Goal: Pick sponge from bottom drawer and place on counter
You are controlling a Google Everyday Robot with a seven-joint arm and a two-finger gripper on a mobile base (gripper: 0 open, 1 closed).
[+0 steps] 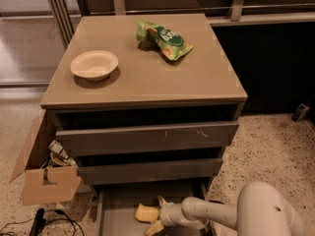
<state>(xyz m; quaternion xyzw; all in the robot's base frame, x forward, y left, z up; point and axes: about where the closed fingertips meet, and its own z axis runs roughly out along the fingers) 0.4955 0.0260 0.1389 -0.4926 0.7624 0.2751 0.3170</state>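
The pale yellow sponge (pixel 145 213) lies on the grey floor of the pulled-out bottom drawer (pixel 115 205), near its middle. My gripper (pixel 156 214) reaches into the drawer from the right, low over the floor. Its yellowish fingers (pixel 154 227) are spread, one behind and one in front of the sponge's right end. I cannot tell whether they touch it. The tan counter (pixel 197 77) tops the cabinet above.
A white bowl (pixel 94 65) sits at the counter's left and a green snack bag (pixel 164 39) at its back. The two upper drawers (pixel 147 137) stick out slightly above the gripper. An open cardboard box (pixel 44 173) and cables lie left of the cabinet.
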